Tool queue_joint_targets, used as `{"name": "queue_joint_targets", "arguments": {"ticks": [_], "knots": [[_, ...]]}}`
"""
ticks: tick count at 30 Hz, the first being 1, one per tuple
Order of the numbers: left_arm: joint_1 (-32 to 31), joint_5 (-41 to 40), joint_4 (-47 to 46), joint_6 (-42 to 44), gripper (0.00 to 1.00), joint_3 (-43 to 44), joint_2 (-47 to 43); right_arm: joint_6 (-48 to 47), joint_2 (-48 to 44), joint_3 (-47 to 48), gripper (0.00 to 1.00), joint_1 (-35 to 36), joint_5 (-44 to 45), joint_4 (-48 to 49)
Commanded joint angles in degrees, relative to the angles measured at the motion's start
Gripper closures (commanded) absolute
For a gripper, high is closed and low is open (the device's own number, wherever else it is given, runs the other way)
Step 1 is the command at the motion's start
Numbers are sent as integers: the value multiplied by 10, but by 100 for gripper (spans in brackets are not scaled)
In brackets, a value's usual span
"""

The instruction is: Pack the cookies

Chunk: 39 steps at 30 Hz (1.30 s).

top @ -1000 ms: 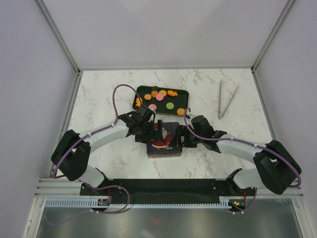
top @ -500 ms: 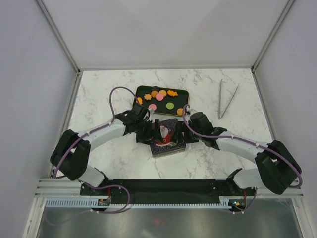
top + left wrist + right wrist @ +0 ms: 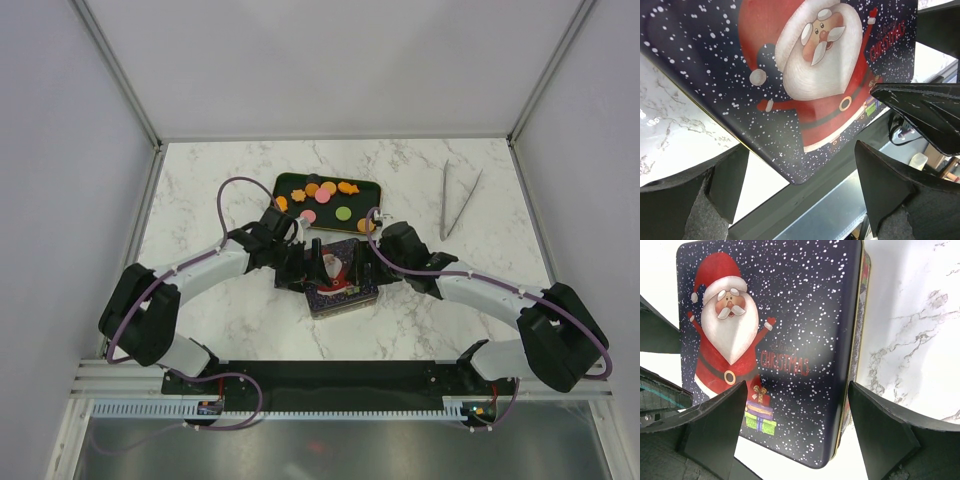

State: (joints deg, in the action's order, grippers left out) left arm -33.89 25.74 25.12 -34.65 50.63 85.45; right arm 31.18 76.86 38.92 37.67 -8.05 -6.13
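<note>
The cookies (image 3: 323,196), orange, pink and green, lie on a dark tray (image 3: 371,203) at the back of the table. A dark blue Santa tin (image 3: 340,277) stands in front of the tray with its lid on. My left gripper (image 3: 303,265) is open at the tin's left side. In the left wrist view (image 3: 801,160) the fingers stand wide apart around a corner of the tin (image 3: 790,75). My right gripper (image 3: 368,268) is open at the tin's right side. In the right wrist view (image 3: 796,390) its fingers straddle the tin (image 3: 790,315) without clamping it.
Metal tongs (image 3: 458,200) lie at the back right on the marble table (image 3: 200,200). White enclosure walls stand on three sides. A black rail (image 3: 340,378) with the arm bases runs along the near edge.
Both grippers have moved a little away from the bases, and the tin between them has slid and turned slightly toward the tray. The cookies and tongs have not moved.
</note>
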Motion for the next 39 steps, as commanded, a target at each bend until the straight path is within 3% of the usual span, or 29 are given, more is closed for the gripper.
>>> {"name": "queue_joint_targets", "arguments": {"ticks": [1, 13, 22, 39], "knots": [[5, 44, -27, 16, 6, -2, -21, -12, -5, 20, 10, 3, -6, 7], [10, 55, -39, 10, 14, -15, -9, -4, -13, 2, 16, 3, -1, 9], [9, 40, -37, 9, 7, -14, -1, 12, -57, -39, 6, -2, 18, -7], [8, 29, -32, 14, 7, -13, 6, 84, -119, -135, 4, -110, -150, 86]]}}
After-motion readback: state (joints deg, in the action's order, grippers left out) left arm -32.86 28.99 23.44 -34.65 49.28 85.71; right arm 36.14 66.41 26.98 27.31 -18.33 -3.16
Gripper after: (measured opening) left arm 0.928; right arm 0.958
